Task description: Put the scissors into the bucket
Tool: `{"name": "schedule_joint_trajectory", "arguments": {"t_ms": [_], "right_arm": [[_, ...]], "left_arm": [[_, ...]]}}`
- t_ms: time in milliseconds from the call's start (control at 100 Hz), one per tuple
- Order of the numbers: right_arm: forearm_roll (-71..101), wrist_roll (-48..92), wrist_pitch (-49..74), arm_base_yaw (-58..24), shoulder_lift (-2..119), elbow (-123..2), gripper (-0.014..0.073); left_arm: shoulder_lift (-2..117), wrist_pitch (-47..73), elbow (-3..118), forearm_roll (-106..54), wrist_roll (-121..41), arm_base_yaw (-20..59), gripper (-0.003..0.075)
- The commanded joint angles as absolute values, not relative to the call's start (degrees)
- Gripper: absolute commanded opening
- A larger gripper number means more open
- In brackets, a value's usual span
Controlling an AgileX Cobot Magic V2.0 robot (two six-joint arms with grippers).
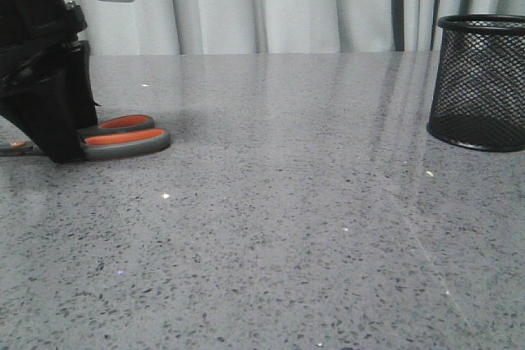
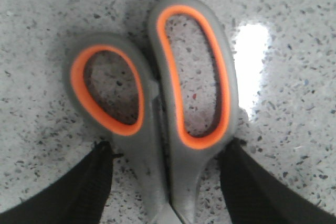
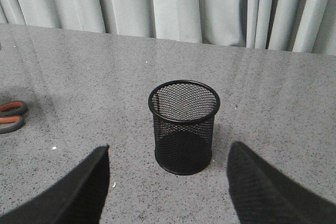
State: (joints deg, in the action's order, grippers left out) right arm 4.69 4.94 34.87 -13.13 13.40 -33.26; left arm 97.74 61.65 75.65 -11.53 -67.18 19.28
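Grey speckled table (image 1: pixel 312 227); pale curtains (image 1: pixel 271 2) behind.

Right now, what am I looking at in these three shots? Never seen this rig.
It is a two-armed robot at a grey speckled table. One camera looks forward over the table; the other two sit on the wrists, so each shows its own black fingers.

In the front view, the left arm is down at the left gripper, over the scissors, which lie flat. Its wrist camera shows the fingers either side of the scissors' neck, open, not yet closed on it.

The right gripper is open and empty, facing the bucket, which stands upright on the right. Curtains hang behind.
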Motion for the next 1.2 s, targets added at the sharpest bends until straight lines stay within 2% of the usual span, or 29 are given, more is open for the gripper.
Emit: {"name": "schedule_joint_trajectory", "arguments": {"t_ms": [0,320,970,1190], "right_arm": [[5.1,5.5,30.0,-13.2,14.7,-34.5,0.0437],[5.2,5.5,30.0,-13.2,14.7,-34.5,0.0437],[5.2,5.5,30.4,-13.2,14.7,-34.5,0.0437],[5.2,5.5,30.8,-13.2,14.7,-34.5,0.0437]], "left_arm": [[95.5,60.6,77.1,-11.7,-66.3,19.2,0.0408],[97.2,64.4,77.1,-8.8,-62.0,18.1,0.0412],[97.4,71.5,77.1,-12.3,-68.5,18.0,0.0409],[97.4,69.9,77.1,-11.9,-68.6,18.0,0.0409]]}}
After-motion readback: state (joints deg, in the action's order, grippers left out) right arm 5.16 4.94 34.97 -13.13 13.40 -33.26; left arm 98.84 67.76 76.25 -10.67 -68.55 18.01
